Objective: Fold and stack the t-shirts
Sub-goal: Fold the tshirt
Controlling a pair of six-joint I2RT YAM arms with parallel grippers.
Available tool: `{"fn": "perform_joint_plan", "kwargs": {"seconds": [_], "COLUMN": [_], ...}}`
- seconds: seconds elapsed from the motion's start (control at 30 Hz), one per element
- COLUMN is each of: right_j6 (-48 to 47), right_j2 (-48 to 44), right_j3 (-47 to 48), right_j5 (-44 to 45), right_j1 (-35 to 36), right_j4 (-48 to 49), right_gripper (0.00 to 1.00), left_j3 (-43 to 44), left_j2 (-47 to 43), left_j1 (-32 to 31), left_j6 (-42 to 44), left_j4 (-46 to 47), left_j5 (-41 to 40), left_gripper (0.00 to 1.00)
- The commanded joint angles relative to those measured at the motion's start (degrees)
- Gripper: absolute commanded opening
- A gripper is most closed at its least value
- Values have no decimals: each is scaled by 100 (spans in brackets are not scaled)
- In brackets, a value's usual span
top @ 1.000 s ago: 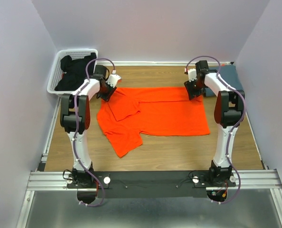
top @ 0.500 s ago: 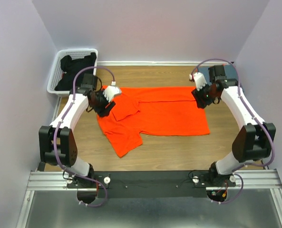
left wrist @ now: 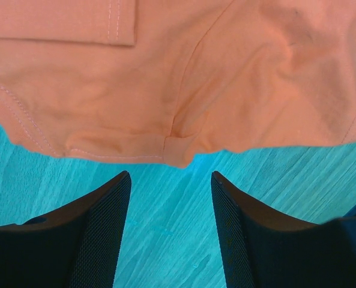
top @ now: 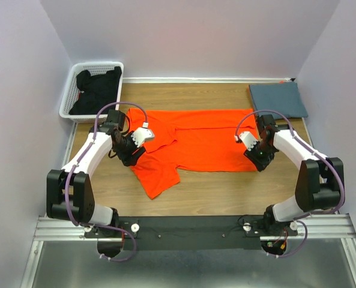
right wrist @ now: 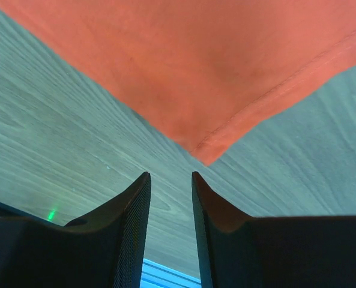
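Two wrist views show only edges of the orange t-shirt (top: 208, 144).

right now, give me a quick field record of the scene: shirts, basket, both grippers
orange t-shirt: spread on the table, partly folded, one part trailing toward the near edge
blue-grey t-shirt: folded, far right corner
basket: far left, dark clothing inside
left gripper: open, empty, just short of the orange t-shirt's left edge
right gripper: narrow gap, empty, just short of its near right corner
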Motion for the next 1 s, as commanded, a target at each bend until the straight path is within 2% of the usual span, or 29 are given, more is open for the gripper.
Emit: {"fn": "perform_joint_plan", "kwargs": {"seconds": [0.0,0.6,0.77,0.9,0.97], "right_j6": [-217,-191,-226,-261,-262], "right_j2": [-112,99,257,398,416], "right_j3": [-292,-538,-749,-951,-1074], "right_j5": [250,329,688,751,751], "right_j1": [59,235,235,235,235], "right_j4": [309,757,1205,1346,1442], "right_gripper": [40,40,41,39,33], "left_j3": [-8,-114,-210,-377,-535], "left_j2": [-57,119,49,-74,-145], "left_j1": [-29,-47,-56,-178,-345], "left_j6": [8,8,52,139,201], "left_j4": [41,120,164,85,76], "left_j5": [30,30,-13,-22,-40], "left_gripper": [64,64,65,65,65]}}
